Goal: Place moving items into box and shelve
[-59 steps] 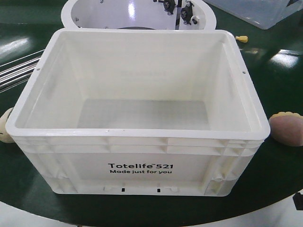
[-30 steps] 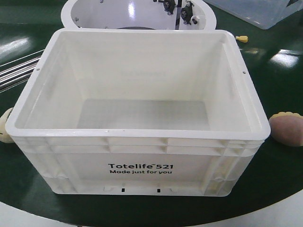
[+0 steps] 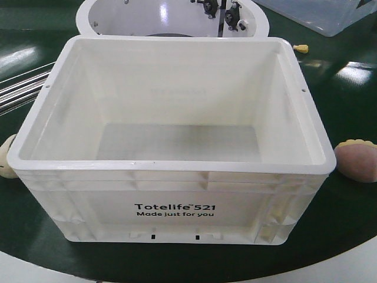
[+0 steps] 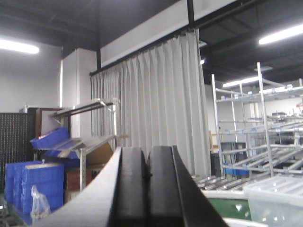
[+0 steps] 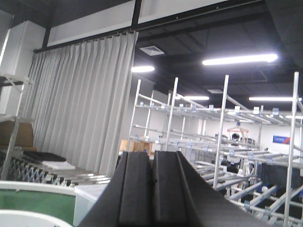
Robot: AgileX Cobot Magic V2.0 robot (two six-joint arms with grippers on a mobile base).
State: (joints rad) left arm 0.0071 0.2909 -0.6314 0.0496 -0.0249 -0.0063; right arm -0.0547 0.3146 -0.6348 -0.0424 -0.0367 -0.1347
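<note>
Both grippers rose: my left gripper point(image 4: 147, 182) and right gripper point(image 5: 152, 189) are clenched empty, and the pale yellow toy point(image 3: 7, 157) and reddish-brown toy point(image 3: 358, 161) lie outside the empty Totelife crate point(image 3: 177, 207).

White crate point(image 3: 88, 200) with black lettering on dark green table point(image 3: 347, 218); pinkish-brown toy point(image 3: 358, 164) trimmed yellow; the cropped toy point(image 3: 6, 156) looks pale cream.
</note>
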